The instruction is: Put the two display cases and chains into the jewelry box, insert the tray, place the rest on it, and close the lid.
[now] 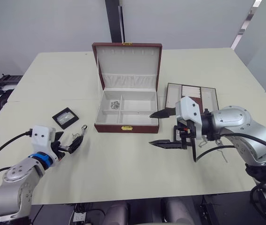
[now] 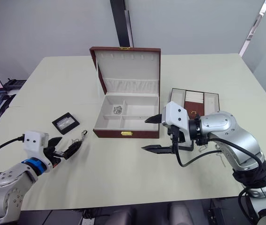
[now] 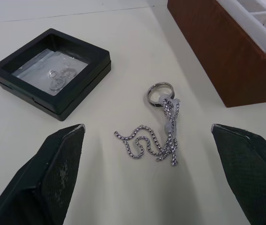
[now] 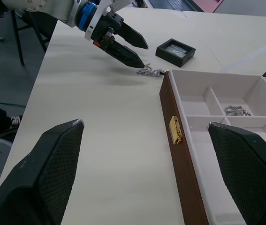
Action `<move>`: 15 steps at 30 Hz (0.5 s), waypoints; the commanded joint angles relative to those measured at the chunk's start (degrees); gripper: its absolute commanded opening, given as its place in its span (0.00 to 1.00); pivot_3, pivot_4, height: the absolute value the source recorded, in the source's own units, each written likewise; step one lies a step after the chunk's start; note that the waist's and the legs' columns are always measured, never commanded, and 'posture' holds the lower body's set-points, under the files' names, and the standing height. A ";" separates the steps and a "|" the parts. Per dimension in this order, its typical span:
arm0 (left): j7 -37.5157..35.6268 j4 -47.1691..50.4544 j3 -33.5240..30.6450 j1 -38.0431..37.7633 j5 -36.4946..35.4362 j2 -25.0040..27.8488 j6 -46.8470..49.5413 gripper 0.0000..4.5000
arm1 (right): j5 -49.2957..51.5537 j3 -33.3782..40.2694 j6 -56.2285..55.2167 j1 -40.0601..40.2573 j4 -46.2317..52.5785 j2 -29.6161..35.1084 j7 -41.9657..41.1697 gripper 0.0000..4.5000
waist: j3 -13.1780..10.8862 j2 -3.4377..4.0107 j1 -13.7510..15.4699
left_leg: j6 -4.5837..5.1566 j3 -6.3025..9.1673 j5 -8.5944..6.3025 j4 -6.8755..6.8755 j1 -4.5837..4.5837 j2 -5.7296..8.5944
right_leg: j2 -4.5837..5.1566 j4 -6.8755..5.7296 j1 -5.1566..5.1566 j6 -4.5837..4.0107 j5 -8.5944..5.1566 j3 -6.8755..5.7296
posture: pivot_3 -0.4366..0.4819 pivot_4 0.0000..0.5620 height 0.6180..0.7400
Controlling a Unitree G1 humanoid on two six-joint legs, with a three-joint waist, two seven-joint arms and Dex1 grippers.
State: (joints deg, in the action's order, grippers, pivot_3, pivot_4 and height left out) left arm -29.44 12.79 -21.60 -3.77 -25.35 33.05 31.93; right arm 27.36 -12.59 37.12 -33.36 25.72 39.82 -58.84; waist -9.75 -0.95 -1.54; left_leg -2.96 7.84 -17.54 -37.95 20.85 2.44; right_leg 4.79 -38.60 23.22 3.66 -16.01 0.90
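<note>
The jewelry box (image 1: 127, 112) sits in the middle of the table (image 1: 123, 173) with its lid (image 1: 127, 65) standing straight up at the back; the inside is cream with little walls that split it into parts, and a small silvery clump (image 1: 115, 104) lies in one back part; a gold clasp (image 1: 127, 127) is on the front wall; to the robot's left of the box lies one display case (image 3: 53, 72), flat on the table, black frame with a clear window and something silver inside; between that case and the box lies a chain (image 3: 158, 126) with a ring at one end, curled up on the table and touching nothing else; the left gripper (image 3: 161, 180) is down low just by the chain, its two black fingers spread wide apart on each side of it, holding nothing; the right gripper (image 1: 160, 129) hangs in front of the box near the right front corner, fingers wide open too, with nothing in them; the brown tray (image 1: 191, 96) lies to the right of the box, partly hidden behind the right arm; a thin silvery chain (image 1: 221, 152) lies on the table by that arm.
</note>
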 commanded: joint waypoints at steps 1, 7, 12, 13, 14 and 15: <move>0.77 0.51 1.61 1.61 1.27 0.49 0.29 0.99 | -0.36 0.20 0.05 -1.60 1.21 -0.54 0.76 1.00 | 0.00 0.00 0.00 | 0.00 0.00 0.00 0.00 0.00 0.00 | 0.00 0.00 0.00 0.00 0.00 0.00 | 0.48 0.27 1.00; 2.95 0.06 3.90 4.11 2.37 0.12 3.14 0.99 | -1.60 -0.30 0.07 -1.99 0.68 -1.25 1.23 1.00 | 0.00 0.00 -0.11 | -0.01 -0.01 0.01 0.01 0.00 0.01 | -0.02 -0.02 0.03 0.00 0.00 0.00 | 0.48 0.27 1.00; 4.90 0.01 4.12 4.61 2.74 -0.54 4.72 0.99 | -1.69 -0.41 0.24 -2.07 0.66 -1.32 1.19 1.00 | 0.00 0.00 -0.10 | -0.01 0.01 0.01 0.01 0.00 0.00 | -0.01 -0.01 0.03 0.00 0.00 0.02 | 0.48 0.27 1.00; 5.09 0.01 4.26 4.54 3.02 -0.49 4.91 0.99 | -1.69 -0.40 0.27 -2.08 0.65 -1.30 1.18 1.00 | 0.00 0.00 -0.10 | -0.01 0.01 0.01 0.01 0.00 0.00 | -0.01 -0.01 0.03 0.00 0.00 0.01 | 0.48 0.27 1.00; 5.23 0.03 4.29 4.49 3.16 -0.54 5.04 0.99 | -1.71 -0.40 0.27 -2.08 0.64 -1.27 1.15 1.00 | 0.00 0.00 -0.10 | -0.01 0.01 0.01 0.01 0.00 0.00 | -0.02 -0.02 0.03 0.00 0.00 0.01 | 0.48 0.27 1.00; 5.39 0.06 4.29 4.45 3.22 -0.63 5.21 0.99 | -1.76 -0.41 0.28 -2.09 0.63 -1.25 1.15 1.00 | 0.00 0.00 -0.10 | -0.01 0.01 0.01 0.01 0.00 0.00 | -0.02 -0.01 0.04 0.00 0.00 0.01 | 0.48 0.27 1.00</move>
State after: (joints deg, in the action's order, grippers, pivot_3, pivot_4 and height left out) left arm -24.36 12.34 -17.06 0.54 -22.60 32.28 37.18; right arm 25.82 -13.45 37.91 -34.56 25.48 38.52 -57.82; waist -9.75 -0.95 -1.64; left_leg -2.97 7.85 -17.53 -37.94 20.86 2.44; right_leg 4.78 -38.61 23.25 3.66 -16.01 0.91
